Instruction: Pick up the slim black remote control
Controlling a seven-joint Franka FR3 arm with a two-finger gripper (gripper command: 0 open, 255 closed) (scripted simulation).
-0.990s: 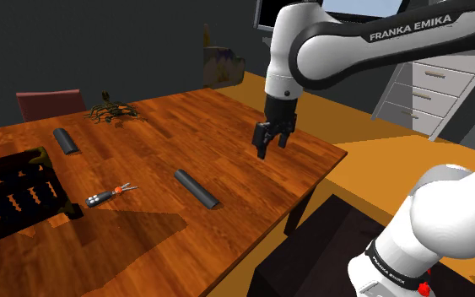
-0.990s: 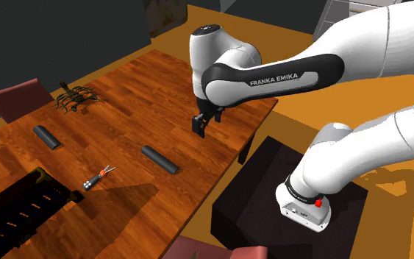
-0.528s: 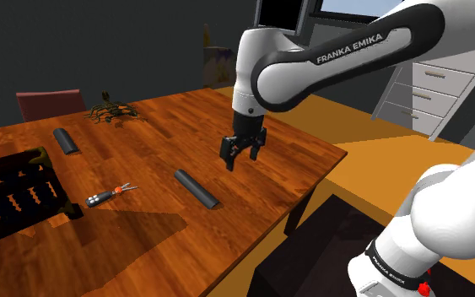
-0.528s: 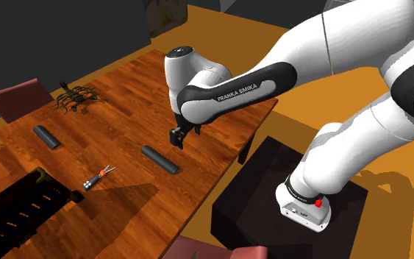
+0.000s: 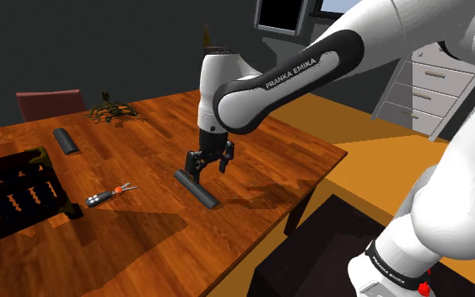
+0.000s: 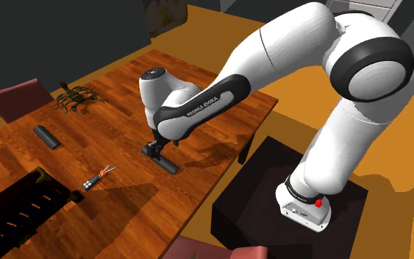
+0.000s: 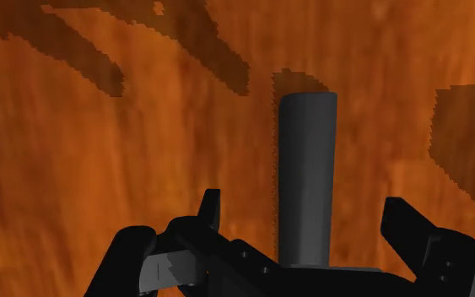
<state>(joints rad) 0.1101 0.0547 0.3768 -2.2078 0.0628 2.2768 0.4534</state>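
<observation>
Toward the front edge of the wooden table (image 5: pixel 143 135), as the shoulder view shows it, the slim remote (image 5: pixel 198 191) lies flat. It is drawn dark grey rather than black. The gripper (image 5: pixel 209 165) hangs low over the end of the remote that points to the shoulder view's upper left, and the rest of the bar reaches out toward the lower right.

I read the same relation from the second exterior view: the gripper (image 6: pixel 154 149) is above one end and the remote (image 6: pixel 166 163) extends away from it. In the wrist view the remote (image 7: pixel 306 177) runs lengthwise between the two fingers (image 7: pixel 209 209). They stand apart, one on each side, with bare wood showing between each finger and the bar, so nothing is clasped.

The remote's near end passes out of sight behind the gripper's body in the wrist view, but that same end stays in sight in the shoulder view. I cannot tell whether the fingertips reach the table surface, nor make out any detail on the remote's face. A second, similar dark bar (image 5: pixel 65 141) lies well apart, toward the shoulder view's left.
</observation>
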